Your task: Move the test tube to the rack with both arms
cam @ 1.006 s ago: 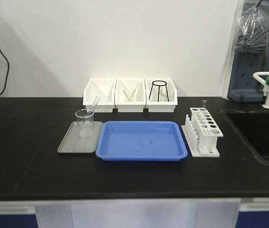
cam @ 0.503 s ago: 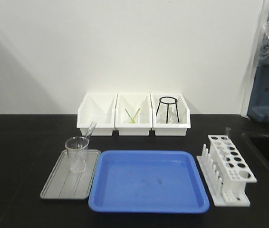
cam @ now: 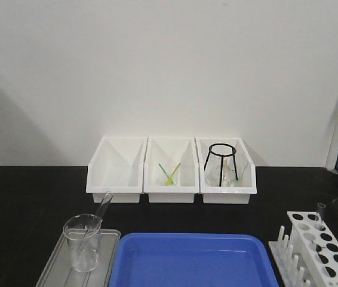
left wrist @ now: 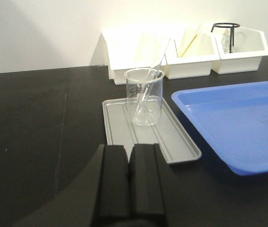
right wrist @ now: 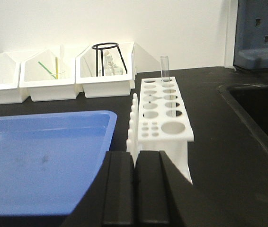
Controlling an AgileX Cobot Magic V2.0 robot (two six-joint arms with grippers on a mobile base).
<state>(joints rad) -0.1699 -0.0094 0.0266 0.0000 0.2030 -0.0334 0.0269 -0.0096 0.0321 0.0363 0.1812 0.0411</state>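
Note:
A clear test tube [cam: 103, 206] leans in a glass beaker [cam: 82, 242] on a grey tray [cam: 52, 269] at the left. In the left wrist view the tube [left wrist: 155, 66] and beaker [left wrist: 144, 97] stand ahead of my left gripper [left wrist: 129, 153], which is shut, empty and short of the tray. The white rack [cam: 324, 248] stands at the right with another tube [cam: 320, 210] upright in a far hole. My right gripper [right wrist: 135, 158] is shut and empty just in front of the rack [right wrist: 165, 111], whose tube [right wrist: 164, 68] stands at the far end.
A blue tray [cam: 193, 260] lies between the grey tray and the rack. Three white bins [cam: 170, 173] line the back wall; the right one holds a black wire stand [cam: 221, 161]. A sink recess [right wrist: 262, 113] lies right of the rack.
The front view has closed in on the bench, so everything looks larger and lower in the frame. The beaker, tubes, trays and rack have not moved on the bench.

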